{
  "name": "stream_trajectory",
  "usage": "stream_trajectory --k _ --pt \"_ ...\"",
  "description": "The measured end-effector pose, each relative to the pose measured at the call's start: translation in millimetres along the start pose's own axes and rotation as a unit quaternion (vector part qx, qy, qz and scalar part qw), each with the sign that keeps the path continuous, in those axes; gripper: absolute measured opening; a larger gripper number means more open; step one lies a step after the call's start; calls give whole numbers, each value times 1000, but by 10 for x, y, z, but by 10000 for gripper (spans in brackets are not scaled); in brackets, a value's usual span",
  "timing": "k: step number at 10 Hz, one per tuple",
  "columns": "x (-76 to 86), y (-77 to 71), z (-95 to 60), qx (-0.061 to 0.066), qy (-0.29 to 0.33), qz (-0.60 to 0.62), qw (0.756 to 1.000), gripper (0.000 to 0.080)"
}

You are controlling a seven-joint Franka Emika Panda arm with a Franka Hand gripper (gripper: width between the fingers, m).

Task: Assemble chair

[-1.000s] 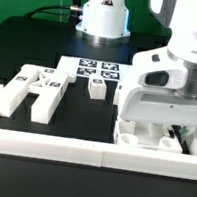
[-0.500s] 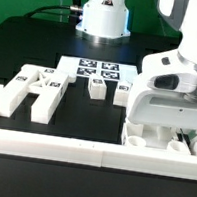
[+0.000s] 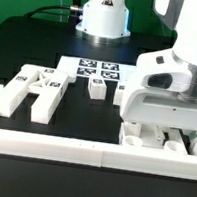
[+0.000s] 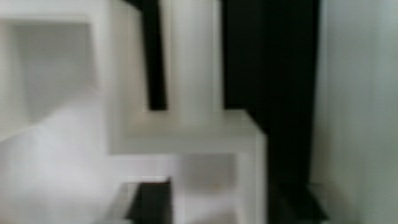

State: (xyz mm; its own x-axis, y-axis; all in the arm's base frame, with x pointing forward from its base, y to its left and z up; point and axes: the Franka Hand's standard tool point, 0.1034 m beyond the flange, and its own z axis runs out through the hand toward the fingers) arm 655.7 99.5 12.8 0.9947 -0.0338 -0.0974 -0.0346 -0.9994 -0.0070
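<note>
So the biggest chunk of this chair is the seat (image 3: 153,114). It sits at the exterior view's right, tight up against the wall (image 3: 50,147), with my gripper (image 3: 176,105) parked directly over it. My fingers are nearly shut, but honestly I can't tell whether they've got hold of anything. In the exterior view my own hand body blocks them, and the wrist view is just a blur of white slabs right up close. My read on the seat: hard moulded plastic, boxy and stiff, probably light for its bulk, and glossy enough to slide if I only pinch a corner. I'd take it across two flat parallel faces near the middle, not on an edge. Next size down is the frame (image 3: 32,90), the H-shaped one, lying flat at the exterior view's left, well apart from me and also near the wall. It looks like the same rigid stuff, so no flex to worry about. I'd grab the crossbar or one straight leg, square on, so it doesn't swing. Smallest are the pegs (image 3: 96,89), little tagged bits just beside the marker board (image 3: 98,70). I reckon those weigh next to nothing and would twist or pop out easily, so they want a centred, gentle pinch.
</note>
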Motion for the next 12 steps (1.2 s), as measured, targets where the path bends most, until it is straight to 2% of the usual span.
stream_trajectory --k 1,2,3,4,7,8,12 --pt "1 69 -3 -5 -1 2 1000 404" --pt "1 124 -40 -7 1 5 1000 539" --pt "-18 164 -124 -8 3 8 1000 539" --pt "-64 171 -244 -6 6 10 1000 627" --pt "-335 353 -575 -1 9 17 1000 648" --pt "-505 497 -600 0 5 28 1000 649" --pt "-507 482 -550 0 5 30 1000 649"
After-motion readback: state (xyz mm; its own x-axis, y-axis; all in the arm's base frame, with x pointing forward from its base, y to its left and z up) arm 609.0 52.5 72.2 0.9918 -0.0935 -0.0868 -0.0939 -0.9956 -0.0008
